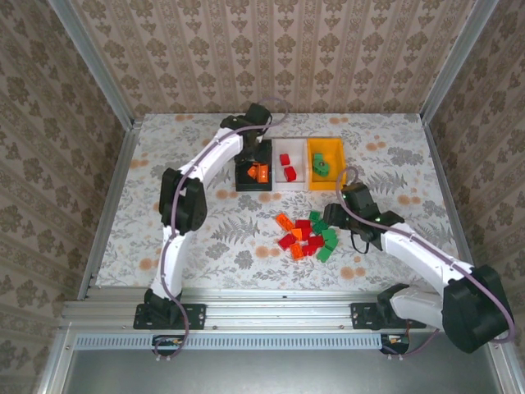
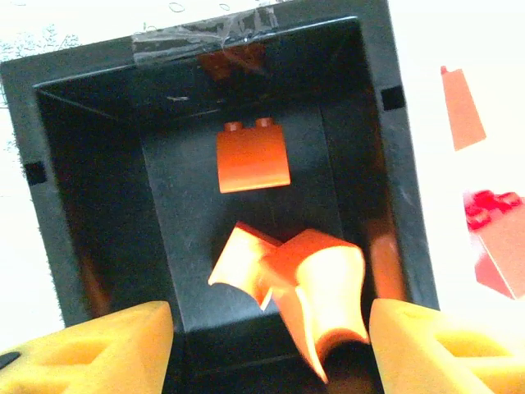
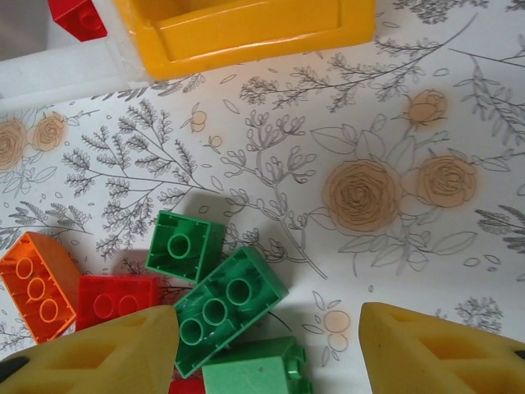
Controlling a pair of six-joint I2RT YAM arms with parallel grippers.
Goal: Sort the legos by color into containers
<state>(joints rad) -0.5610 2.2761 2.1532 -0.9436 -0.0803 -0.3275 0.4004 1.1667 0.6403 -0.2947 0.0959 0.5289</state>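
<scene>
Foam left fingers (image 2: 90, 349) gape over black bin (image 2: 74, 205) of orange bricks (image 2: 253, 160); right fingers (image 3: 98, 353) gape above studded green bricks (image 3: 225, 304).

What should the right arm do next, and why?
Probably lower the right gripper onto the green brick and close. Its jaws stand open just above the pile, that brick lies between them, close to one finger, and the yellow bin already holds green ones.
</scene>
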